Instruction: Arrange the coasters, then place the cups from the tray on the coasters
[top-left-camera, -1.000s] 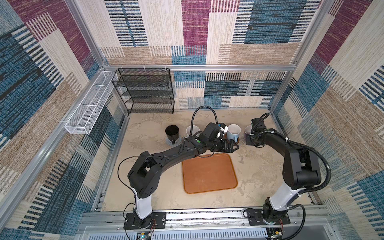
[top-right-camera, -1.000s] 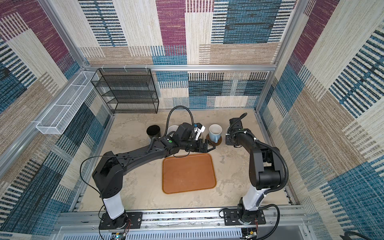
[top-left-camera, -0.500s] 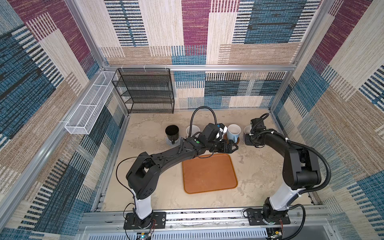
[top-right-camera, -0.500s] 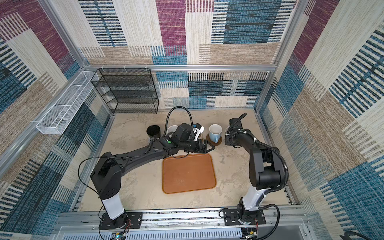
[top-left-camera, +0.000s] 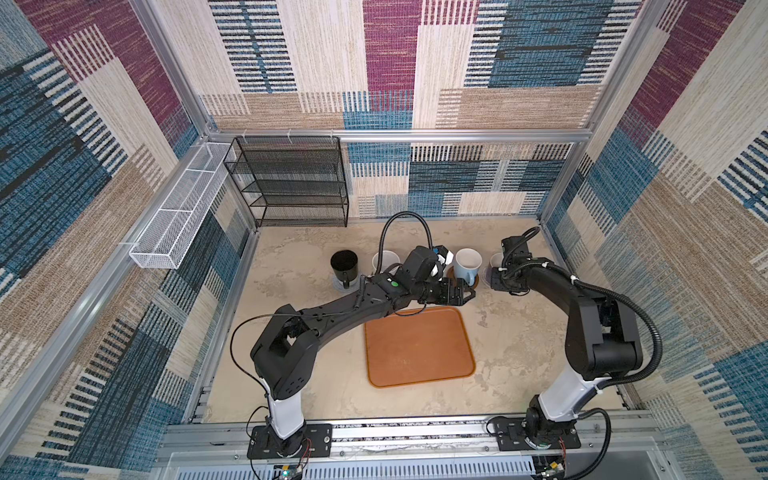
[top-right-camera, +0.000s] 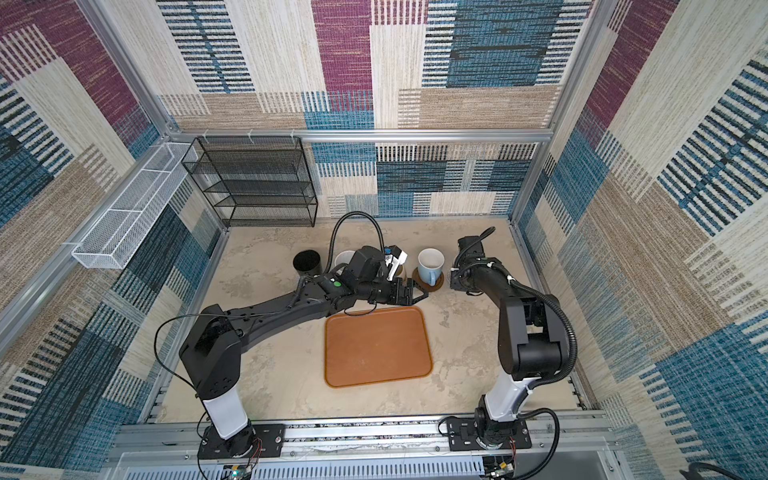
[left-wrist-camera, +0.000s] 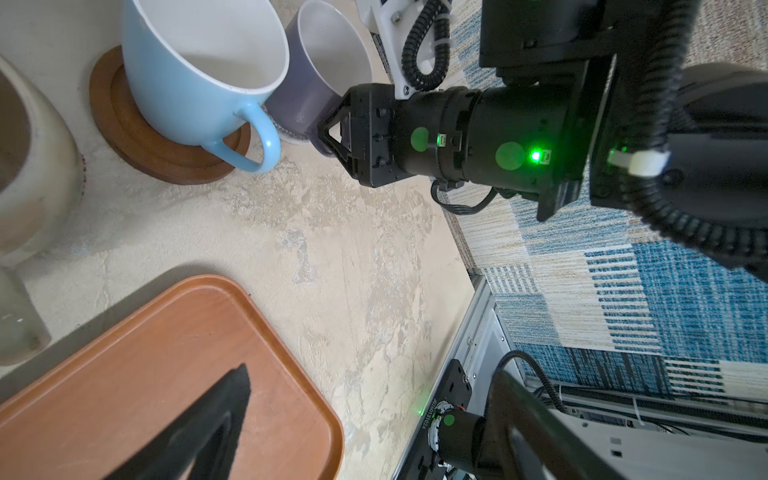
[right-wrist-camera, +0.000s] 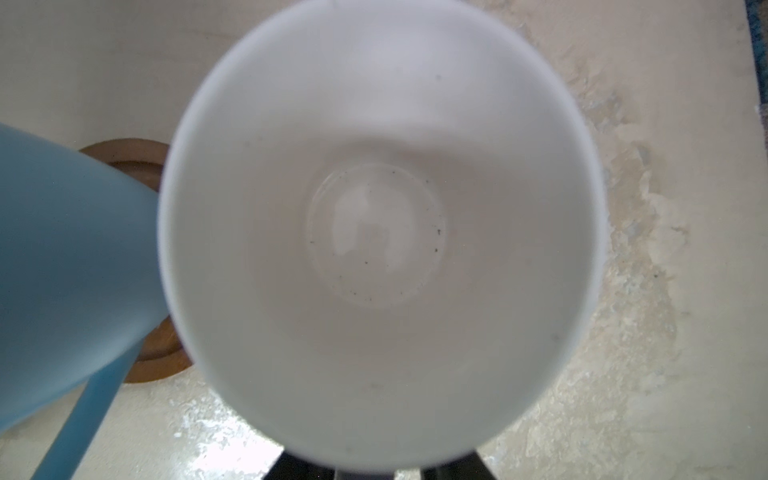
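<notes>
You will find the orange-brown tray lying flat, with the mugs upright in a row behind it. The black mug stands on a greyish coaster, and the white mug is beside it. The beige mug shows only in part. The light blue mug sits on a dark brown wooden coaster, handle toward the tray. Just beside it, the lavender mug rests on a pale patterned coaster.
</notes>
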